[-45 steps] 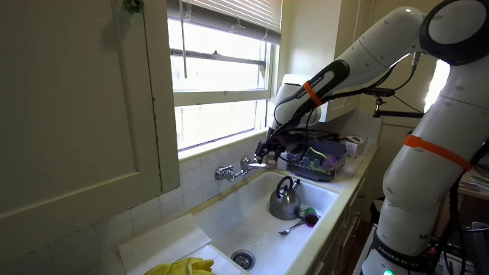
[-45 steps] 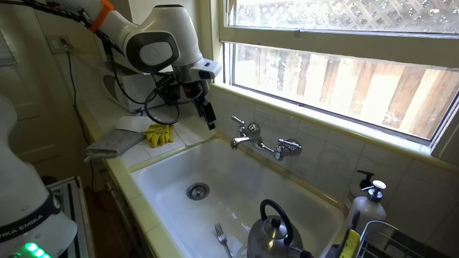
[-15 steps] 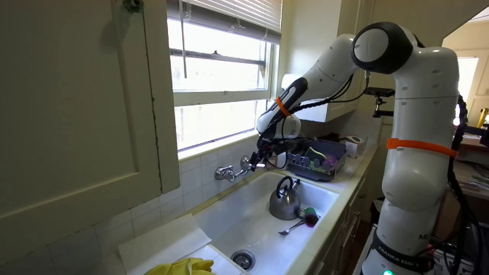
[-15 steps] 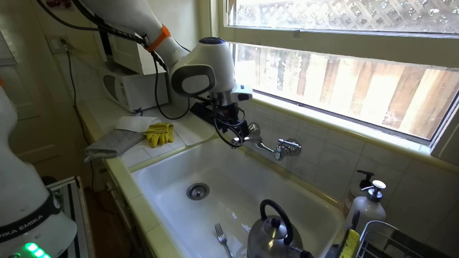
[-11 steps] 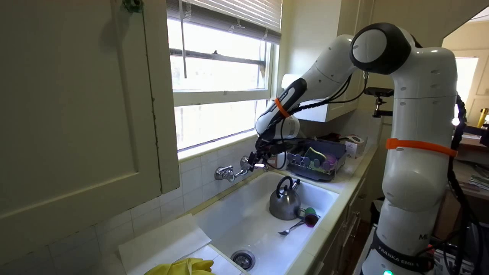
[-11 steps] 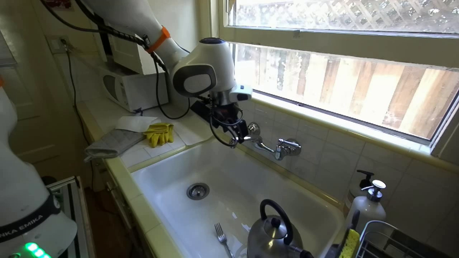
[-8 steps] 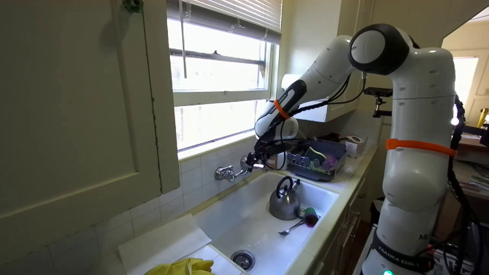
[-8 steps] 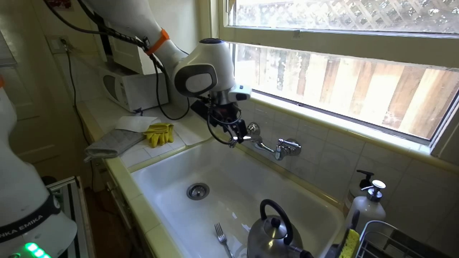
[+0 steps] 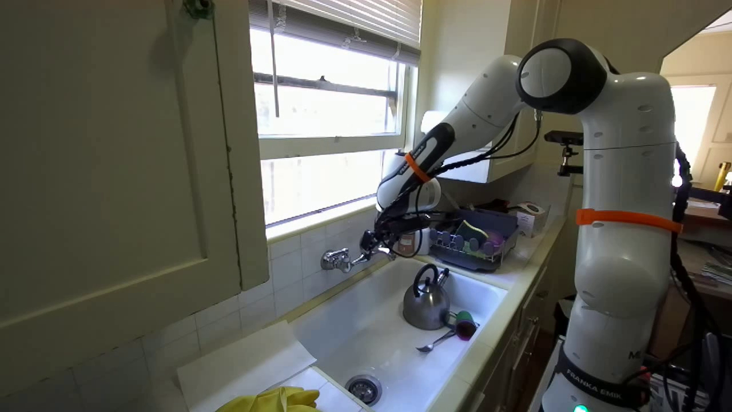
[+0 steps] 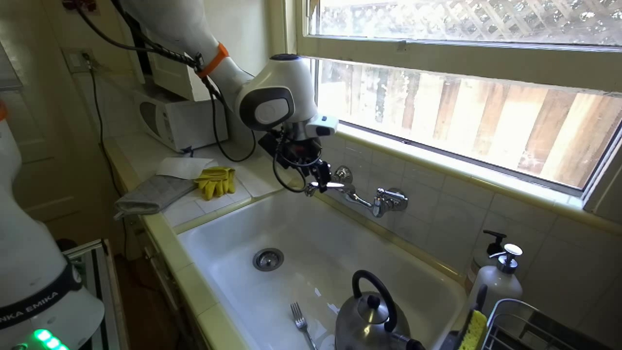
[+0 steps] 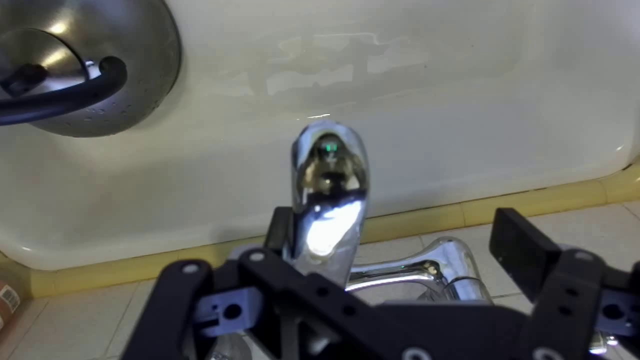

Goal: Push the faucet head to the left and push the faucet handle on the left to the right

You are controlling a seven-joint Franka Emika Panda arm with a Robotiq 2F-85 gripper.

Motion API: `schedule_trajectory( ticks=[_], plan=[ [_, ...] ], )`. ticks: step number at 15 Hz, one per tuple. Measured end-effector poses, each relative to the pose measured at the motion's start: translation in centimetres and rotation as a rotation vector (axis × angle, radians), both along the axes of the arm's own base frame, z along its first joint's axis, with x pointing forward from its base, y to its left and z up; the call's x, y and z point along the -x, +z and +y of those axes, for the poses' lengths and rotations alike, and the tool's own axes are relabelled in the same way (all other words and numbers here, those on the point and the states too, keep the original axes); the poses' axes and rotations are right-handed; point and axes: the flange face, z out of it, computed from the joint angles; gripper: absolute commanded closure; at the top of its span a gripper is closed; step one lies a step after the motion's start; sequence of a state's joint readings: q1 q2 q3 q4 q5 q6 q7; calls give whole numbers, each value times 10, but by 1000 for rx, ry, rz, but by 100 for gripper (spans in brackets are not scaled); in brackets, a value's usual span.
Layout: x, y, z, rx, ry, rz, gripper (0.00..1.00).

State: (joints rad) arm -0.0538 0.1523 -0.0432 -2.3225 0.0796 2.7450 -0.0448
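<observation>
- The faucet head point(image 11: 330, 170) is seen in the wrist view as a smooth, rounded chrome spout, pointed away from the tiled wall point(image 10: 437, 218) and out over the white sink point(image 10: 316, 243).
- Its polished surface is marked by a strong white glare, by dark reflections above it, and by a small green glint close to the tip.
- The jaws of the tool point(image 11: 397, 225) are spread wide, and nothing is gripped; the faucet head is framed between them, close to the finger point(image 11: 280, 227) at the left of the wrist view. Whether it is touched by that finger cannot be told.
- A curved chrome pipe point(image 11: 415, 265) is seen beside the faucet head, also between the jaws.
- The faucet handle point(image 9: 338, 260) is mounted on the wall, to the left of the tool in an exterior view; it is short, stubby and chromed, its finer shape being too small to tell.
- In both exterior views a steel kettle point(image 9: 426, 303) is seen in the sink, well apart from the tool.
</observation>
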Motion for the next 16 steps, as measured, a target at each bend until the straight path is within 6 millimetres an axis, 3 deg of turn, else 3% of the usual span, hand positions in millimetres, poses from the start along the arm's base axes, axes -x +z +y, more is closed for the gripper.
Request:
schedule_trajectory(
  ticks=[16],
  plan=[
    [-7, -5, 23, 10, -13, 11, 0]
  ],
)
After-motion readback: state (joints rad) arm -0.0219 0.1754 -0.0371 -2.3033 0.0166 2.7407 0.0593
